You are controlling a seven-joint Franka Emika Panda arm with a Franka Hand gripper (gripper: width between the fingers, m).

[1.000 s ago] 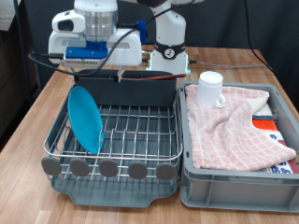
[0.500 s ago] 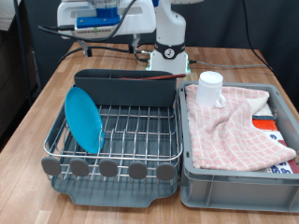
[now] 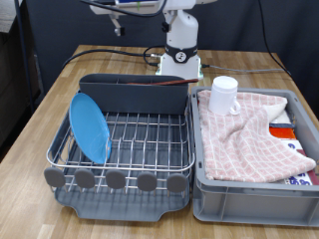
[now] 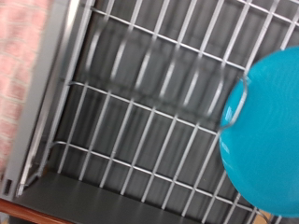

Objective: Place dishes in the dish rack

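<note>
We are seeing the light-blue plate (image 3: 90, 125) standing on edge in the dish rack (image 3: 150, 145), toward the exterior view's left. The white mug (image 3: 224, 95) is sitting on the pink-and-white checked cloth (image 3: 249, 134) inside the grey bin (image 3: 244, 195), beside the rack. The gripper is barely showing at the exterior view's top, well above the rack; its fingers are appearing in that view, wide open. The blurred wrist view is looking down on plate (image 4: 266, 131) and grid.
</note>
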